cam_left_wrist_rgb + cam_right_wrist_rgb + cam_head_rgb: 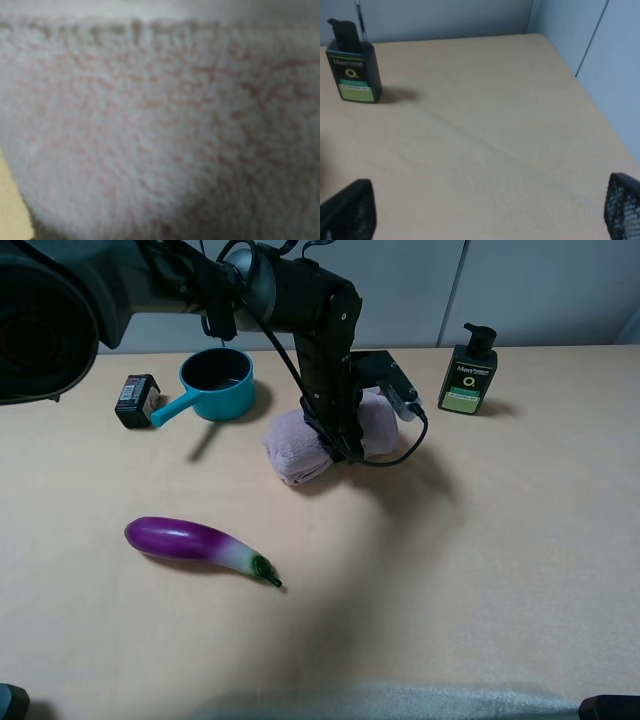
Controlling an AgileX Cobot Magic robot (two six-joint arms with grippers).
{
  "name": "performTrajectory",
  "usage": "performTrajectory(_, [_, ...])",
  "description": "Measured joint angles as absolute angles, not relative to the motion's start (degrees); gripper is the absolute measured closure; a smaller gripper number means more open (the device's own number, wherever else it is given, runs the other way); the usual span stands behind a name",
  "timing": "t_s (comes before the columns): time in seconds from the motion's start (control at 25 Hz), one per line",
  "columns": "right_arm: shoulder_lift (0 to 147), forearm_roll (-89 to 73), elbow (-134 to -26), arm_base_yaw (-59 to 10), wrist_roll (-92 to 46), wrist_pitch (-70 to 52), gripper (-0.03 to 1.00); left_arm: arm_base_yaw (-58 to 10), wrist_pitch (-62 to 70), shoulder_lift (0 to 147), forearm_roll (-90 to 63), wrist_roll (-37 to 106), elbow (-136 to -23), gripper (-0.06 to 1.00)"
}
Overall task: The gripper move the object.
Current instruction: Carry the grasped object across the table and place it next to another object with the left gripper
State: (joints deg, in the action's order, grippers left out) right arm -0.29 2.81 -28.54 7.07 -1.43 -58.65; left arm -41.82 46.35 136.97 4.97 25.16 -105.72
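Note:
The rolled pale pink-mauve fluffy towel (295, 445) lies on the tan table, just right of the teal pan. My left gripper (338, 445) comes down on the towel's middle from above and pinches it in, with black cables trailing to the right. In the left wrist view the towel's fluffy pile (150, 130) fills the frame and no fingers show. My right gripper (487, 200) is open and empty over bare table, with its two black mesh fingertips (350, 207) at the frame's corners.
A teal saucepan (218, 380) and a small black box (137, 400) stand at the back left. A purple eggplant (195, 540) lies front left. A dark pump bottle with a green label (467, 375) stands back right and also shows in the right wrist view (352, 70).

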Motion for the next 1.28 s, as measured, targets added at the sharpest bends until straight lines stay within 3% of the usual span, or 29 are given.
performTrajectory(0.48, [-0.29, 2.81, -28.54, 7.07, -1.43, -58.65, 0.27, -41.45, 55.98, 136.04, 4.99, 22.42, -112.68, 0.38])
performTrajectory(0.92, [-0.29, 2.81, -28.54, 7.07, -1.43, -58.65, 0.27, -38.34, 67.59, 123.0, 6.67, 16.19, -113.04, 0.38])
performTrajectory(1.28, [-0.29, 2.81, -28.54, 7.07, -1.43, -58.65, 0.27, -37.28, 68.11, 111.5, 9.44, 10.44, -109.16, 0.39])
